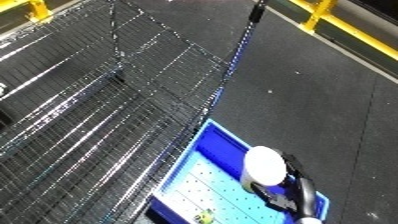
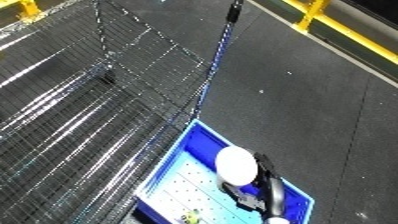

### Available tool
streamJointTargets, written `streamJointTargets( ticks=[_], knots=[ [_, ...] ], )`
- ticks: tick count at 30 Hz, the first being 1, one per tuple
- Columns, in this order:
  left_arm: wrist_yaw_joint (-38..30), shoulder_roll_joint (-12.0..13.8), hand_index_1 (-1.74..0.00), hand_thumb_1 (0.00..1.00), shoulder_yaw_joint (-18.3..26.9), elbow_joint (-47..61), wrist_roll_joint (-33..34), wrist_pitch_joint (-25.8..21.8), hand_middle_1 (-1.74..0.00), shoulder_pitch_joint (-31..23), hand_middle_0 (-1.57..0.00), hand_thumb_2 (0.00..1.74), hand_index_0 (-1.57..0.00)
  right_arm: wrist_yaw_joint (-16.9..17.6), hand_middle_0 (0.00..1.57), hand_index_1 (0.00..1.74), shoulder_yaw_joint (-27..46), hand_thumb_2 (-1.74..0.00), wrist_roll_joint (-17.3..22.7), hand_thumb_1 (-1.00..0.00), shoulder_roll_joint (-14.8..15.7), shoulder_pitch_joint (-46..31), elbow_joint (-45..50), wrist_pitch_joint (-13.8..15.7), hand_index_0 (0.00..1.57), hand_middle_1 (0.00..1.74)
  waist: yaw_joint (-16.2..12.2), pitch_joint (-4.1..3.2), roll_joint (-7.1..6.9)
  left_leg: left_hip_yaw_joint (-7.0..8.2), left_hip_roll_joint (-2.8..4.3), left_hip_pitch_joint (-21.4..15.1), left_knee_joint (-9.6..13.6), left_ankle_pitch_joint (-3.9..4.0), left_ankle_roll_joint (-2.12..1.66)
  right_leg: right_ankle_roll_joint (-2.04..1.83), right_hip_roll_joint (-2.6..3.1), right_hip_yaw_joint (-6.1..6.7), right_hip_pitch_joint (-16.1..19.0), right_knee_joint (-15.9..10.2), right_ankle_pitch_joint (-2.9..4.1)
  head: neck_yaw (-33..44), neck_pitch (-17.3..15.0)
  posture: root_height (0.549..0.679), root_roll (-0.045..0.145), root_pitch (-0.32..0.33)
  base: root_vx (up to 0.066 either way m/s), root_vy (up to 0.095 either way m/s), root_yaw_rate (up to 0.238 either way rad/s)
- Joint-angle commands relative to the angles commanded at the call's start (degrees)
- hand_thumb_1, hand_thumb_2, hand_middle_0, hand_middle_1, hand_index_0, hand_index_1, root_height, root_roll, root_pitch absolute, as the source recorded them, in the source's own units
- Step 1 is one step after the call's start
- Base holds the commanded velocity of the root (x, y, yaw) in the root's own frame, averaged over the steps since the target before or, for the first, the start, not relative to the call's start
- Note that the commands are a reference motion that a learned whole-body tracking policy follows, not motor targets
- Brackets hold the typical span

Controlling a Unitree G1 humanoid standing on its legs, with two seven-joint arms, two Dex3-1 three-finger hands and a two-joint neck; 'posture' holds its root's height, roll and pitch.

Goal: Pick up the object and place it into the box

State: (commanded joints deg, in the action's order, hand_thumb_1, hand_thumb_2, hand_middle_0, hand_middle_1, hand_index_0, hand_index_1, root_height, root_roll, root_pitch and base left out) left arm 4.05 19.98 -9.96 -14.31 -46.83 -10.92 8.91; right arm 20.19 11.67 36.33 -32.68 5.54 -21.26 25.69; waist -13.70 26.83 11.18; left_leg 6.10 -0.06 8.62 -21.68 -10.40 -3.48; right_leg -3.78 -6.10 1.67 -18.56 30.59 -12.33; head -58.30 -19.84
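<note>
Low at the right of both views, the right robot hand [image 1: 282, 192] reaches in from the lower edge, black fingers curled round a white rounded object [image 1: 266, 165], so it is grasping it; the object's pale domed face is turned up toward the camera, and what kind of thing it is cannot be told. Object and hand sit over the blue bin [image 1: 219, 141], above its right-hand part near the far right wall; whether the object touches the bin floor or is held clear of it cannot be told. Bin is bright blue with raised walls, floor pale and dotted with small holes in rows. One small yellowish-green item [image 1: 204, 217] lies on the bin floor at the near edge, too small to identify, well apart from the held object. Left robot hand shows in neither view. Bin's left wall stands just beside a wire mesh cart [image 1: 107, 110], a large basket of thin metal grid that fills the left and centre and runs up to the top edge; a blue-trimmed bar with a black end [image 2: 233, 12] marks its far right rim. Beyond the cart, dark speckled floor [image 1: 302, 85]. Yellow railing [image 1: 333, 20] crosses the upper right corner, more yellow [image 1: 35, 10] at upper left
</note>
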Motion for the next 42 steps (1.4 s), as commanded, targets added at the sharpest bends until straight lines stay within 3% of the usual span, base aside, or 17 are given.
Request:
streamJointTargets(
  ticks=[6, 17, 22, 27, 34, 42],
  knots=[
    [0.04, -0.15, -1.74, 1.00, -0.04, -0.22, -0.09, 0.04, -1.74, 0.00, -1.57, 1.74, -1.57, 0.35, 0.00, 0.00, 0.10, 0.00, -0.35, 0.00, -0.01, -0.11, 0.05, -0.37, 0.00, 0.00, 0.00, 0.06, 0.11, -0.27, -0.06, 0.13, 0.10, 0.33, -0.15, 0.29, 0.33, -0.15, -0.15, 0.51, -0.33, -0.18, -0.22, 0.666, 0.109, 0.024, 0.005, -0.002, 0.032],
    [0.15, -0.44, -1.74, 1.00, 0.07, -0.03, -0.31, 0.08, -1.74, -0.59, -1.57, 1.74, -1.57, -0.75, 0.00, 0.00, 0.14, 0.00, -1.75, 0.00, 0.42, -1.07, 1.30, -0.83, 0.00, 0.00, 0.29, -0.11, 0.15, -0.67, -0.02, 0.03, 0.17, 0.91, -0.35, 0.60, 0.37, -0.47, 0.32, 0.92, -0.70, 1.89, -2.07, 0.666, 0.109, 0.018, 0.016, 0.007, 0.029],
    [0.47, -0.71, -1.74, 1.00, 0.15, 0.20, -0.15, 0.33, -1.74, -1.00, -1.57, 1.74, -1.57, -2.39, 0.00, 0.00, -1.12, 0.00, -5.00, 0.00, 0.74, -1.03, 4.64, -1.41, 0.00, 0.00, 1.14, -0.46, -0.35, -1.22, -0.20, -0.14, 0.23, 0.97, -0.35, 0.84, 0.31, -0.84, 0.95, 1.15, -1.06, 4.62, -3.64, 0.666, 0.109, 0.010, 0.010, -0.007, 0.111],
    [0.15, -1.07, -1.74, 1.00, 0.25, 0.50, 0.14, 1.07, -1.74, -0.86, -1.57, 1.74, -1.57, -4.28, 0.00, 0.00, -3.53, 0.00, -8.67, 0.00, 1.51, 0.01, 10.52, -2.98, 0.00, 0.00, 2.39, -0.76, -1.54, -2.00, -0.16, -0.08, 0.48, 1.30, -0.24, 0.89, 0.40, -1.15, 1.42, 1.18, -1.15, 8.85, -5.03, 0.666, 0.105, 0.004, 0.001, -0.017, 0.132],
    [-0.01, -1.41, -1.74, 1.00, 0.55, 0.38, 0.48, 1.26, -1.74, -1.39, -1.57, 1.74, -1.57, -7.13, 0.00, 0.00, -4.99, 0.00, -9.95, 0.00, 2.88, 1.28, 15.18, -4.05, 0.00, 0.00, 4.22, -0.87, -2.98, -3.01, -0.04, 0.10, 0.65, 1.58, -0.16, 0.95, 0.37, -1.69, 2.22, 0.87, -1.04, 14.44, -7.22, 0.666, 0.099, -0.004, 0.018, -0.021, 0.094],
    [0.79, -0.31, -1.74, 1.00, 1.52, 1.12, 1.83, 2.86, -1.74, -2.27, -1.57, 1.74, -1.57, -10.98, 0.00, 0.00, -7.84, 0.00, -10.79, 0.00, 5.43, 2.98, 19.07, -5.90, 0.00, 0.00, 7.93, -0.91, -6.27, -4.89, 0.30, 1.06, -1.27, 1.15, 0.00, 1.43, 0.10, -3.49, 4.18, 0.96, -1.15, 27.68, -8.39, 0.667, 0.091, -0.027, 0.021, -0.072, 0.155]
  ],
)
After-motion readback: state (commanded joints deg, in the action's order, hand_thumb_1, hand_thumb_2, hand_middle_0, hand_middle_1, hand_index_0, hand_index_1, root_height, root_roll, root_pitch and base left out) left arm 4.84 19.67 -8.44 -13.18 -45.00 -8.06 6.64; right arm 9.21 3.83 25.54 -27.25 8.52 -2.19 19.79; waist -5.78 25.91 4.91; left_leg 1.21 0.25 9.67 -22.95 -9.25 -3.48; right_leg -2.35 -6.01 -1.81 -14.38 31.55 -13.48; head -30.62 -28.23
